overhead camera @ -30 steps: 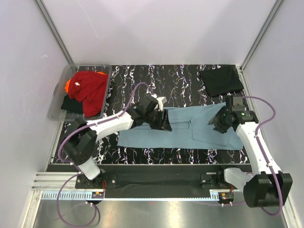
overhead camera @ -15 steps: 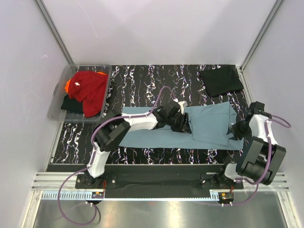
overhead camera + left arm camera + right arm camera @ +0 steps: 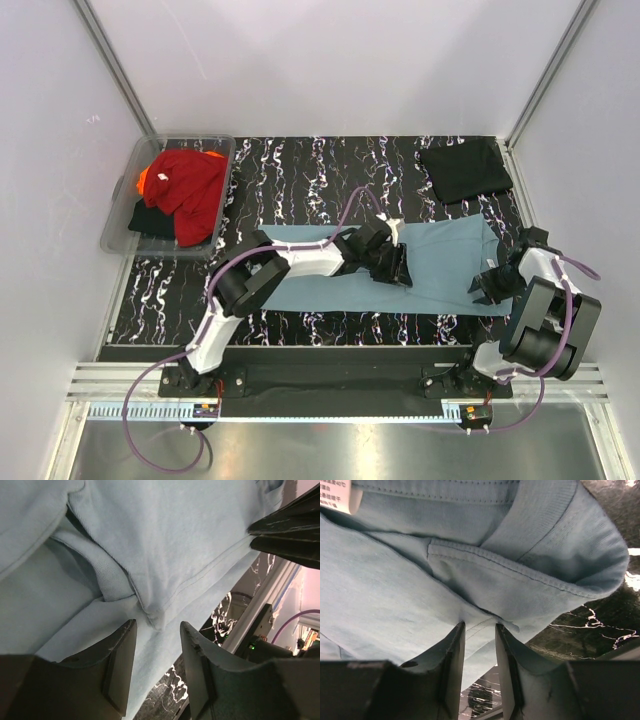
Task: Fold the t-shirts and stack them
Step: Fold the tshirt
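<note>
The teal-blue t-shirt (image 3: pixel 440 262) lay spread from the middle of the counter (image 3: pixel 300 170) to its right edge, its white tag (image 3: pixel 335 495) cut off, print unreadable. The left pincer (image 3: pixel 157 630) stood open at a fold; whether the right pincer (image 3: pixel 480 627) gripped the hem was unclear.

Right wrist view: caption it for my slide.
Right end effector straddles the teal shirt at its hem, jaws apart, over the marbled table.
</note>
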`<state>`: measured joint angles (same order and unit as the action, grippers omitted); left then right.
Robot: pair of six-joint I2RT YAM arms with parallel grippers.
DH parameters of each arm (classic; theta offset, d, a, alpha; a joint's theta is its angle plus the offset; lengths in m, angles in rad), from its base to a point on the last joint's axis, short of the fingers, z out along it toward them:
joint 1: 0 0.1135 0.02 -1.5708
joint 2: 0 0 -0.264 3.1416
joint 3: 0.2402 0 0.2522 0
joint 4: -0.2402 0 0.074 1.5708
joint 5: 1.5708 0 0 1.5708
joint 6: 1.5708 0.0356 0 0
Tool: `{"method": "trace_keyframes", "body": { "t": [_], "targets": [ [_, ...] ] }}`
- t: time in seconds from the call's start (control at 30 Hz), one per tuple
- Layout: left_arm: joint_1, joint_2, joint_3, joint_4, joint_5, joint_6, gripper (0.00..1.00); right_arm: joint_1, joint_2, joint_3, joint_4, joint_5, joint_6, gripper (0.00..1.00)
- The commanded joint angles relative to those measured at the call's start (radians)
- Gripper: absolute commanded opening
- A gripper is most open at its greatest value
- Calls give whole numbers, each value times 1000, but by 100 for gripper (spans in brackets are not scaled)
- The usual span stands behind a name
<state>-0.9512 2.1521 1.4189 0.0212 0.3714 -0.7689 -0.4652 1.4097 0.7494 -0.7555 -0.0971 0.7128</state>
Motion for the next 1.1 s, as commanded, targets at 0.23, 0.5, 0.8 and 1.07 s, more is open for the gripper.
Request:
{"method": "trace_keyframes", "body": {
  "t": [0.23, 0.5, 0.8, 1.07],
  "targets": [
    [-9, 23, 54, 48, 4, -1, 41, 0, -51, -5, -24, 88, -3, 42],
    [-11, 49, 69, 59, 34, -15, 31, 0, -66, -30, 11, 100, -1, 42],
    [-17, 74, 91, 72, 46, -24, 32, 0, -45, -44, 82, 100, -28, 37],
    [-17, 74, 87, 89, 92, -36, 4, 0, -66, -24, 78, 77, -58, 0]
  ]
}}
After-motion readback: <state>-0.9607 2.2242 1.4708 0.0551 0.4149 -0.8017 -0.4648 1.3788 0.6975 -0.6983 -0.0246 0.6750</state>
